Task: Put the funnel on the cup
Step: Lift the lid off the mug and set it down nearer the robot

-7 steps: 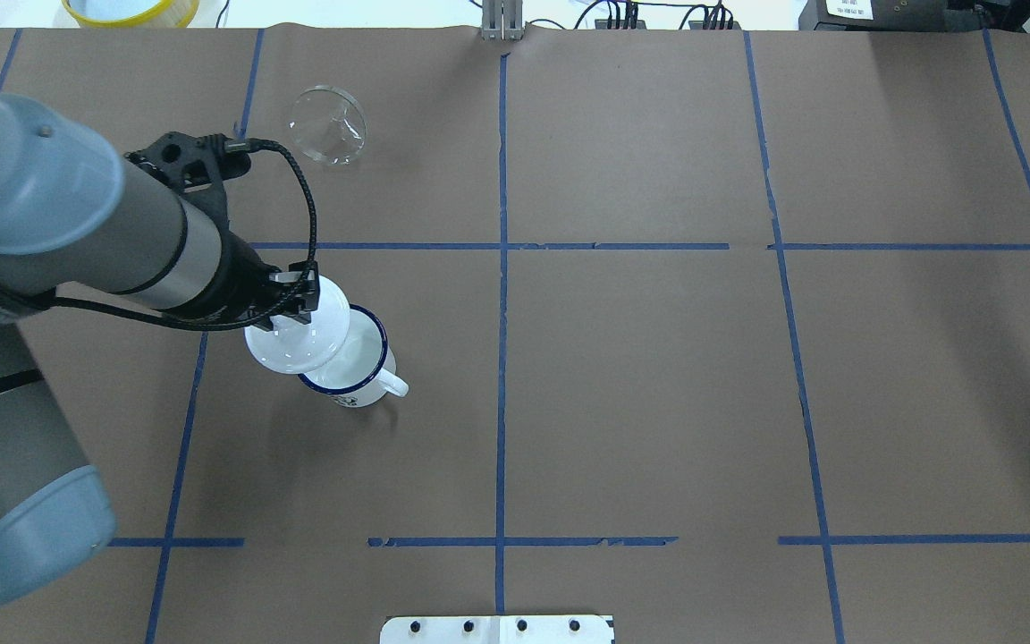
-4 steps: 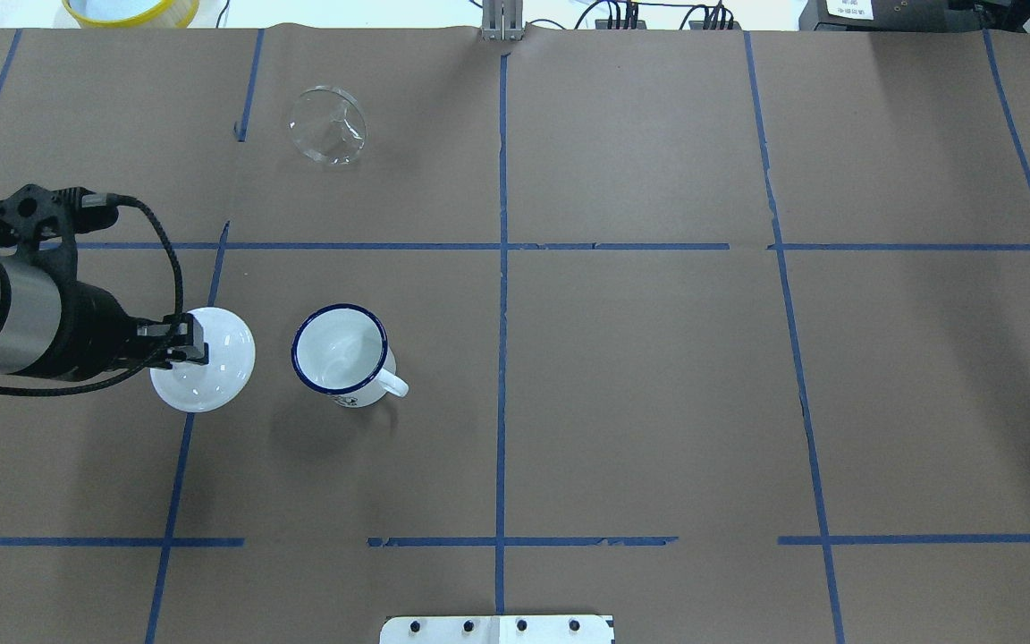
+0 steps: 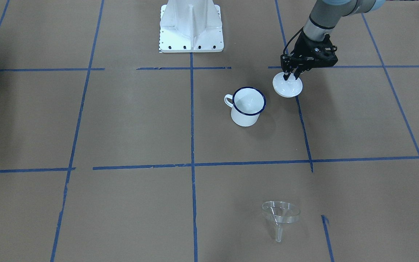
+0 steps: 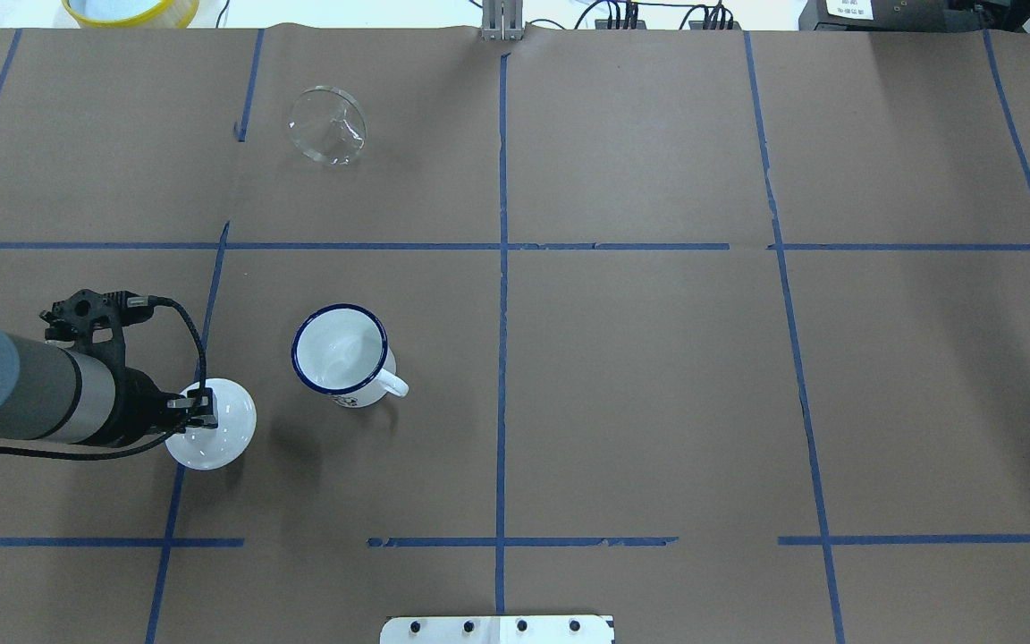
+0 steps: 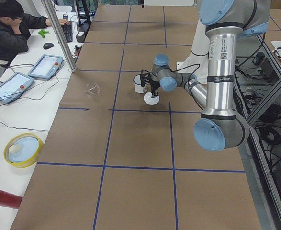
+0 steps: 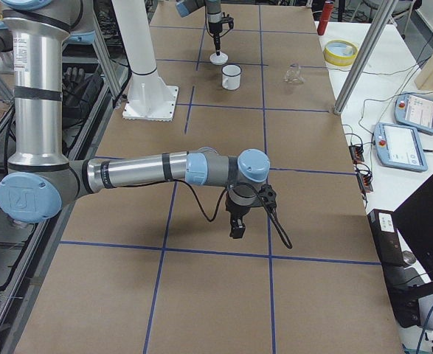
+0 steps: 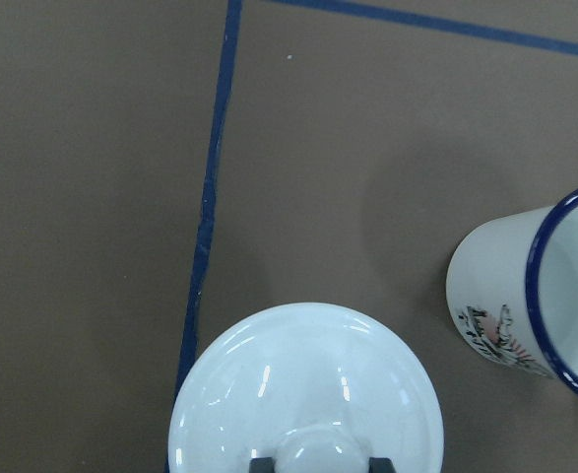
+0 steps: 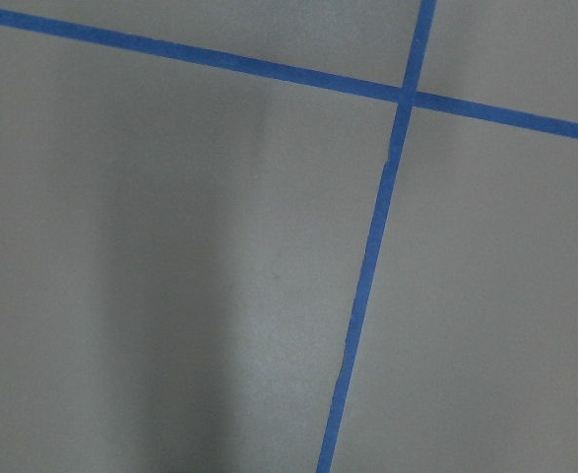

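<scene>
The clear funnel [image 4: 329, 125] lies on its side at the far left of the table, untouched; it also shows in the front view [image 3: 280, 214]. The white mug with a dark blue rim [image 4: 341, 353] stands upright and open, handle to the right. My left gripper [image 4: 198, 410] is shut on the knob of a round white lid [image 4: 220, 434], held low beside the mug on its left, apart from it. In the left wrist view the lid [image 7: 303, 384] is below and the mug [image 7: 525, 296] at the right. My right gripper [image 6: 237, 227] shows only in the right side view; I cannot tell its state.
Brown paper with blue tape lines covers the table. The white robot base plate [image 3: 191, 25] sits at the near middle edge. A yellow dish [image 4: 129, 9] lies beyond the far left edge. An operator sits at a side desk [image 5: 11, 28].
My left gripper has carried the white lid from over the mug's rim away to the left and then nearer to me. The mug now stands uncovered. The funnel has not moved.
</scene>
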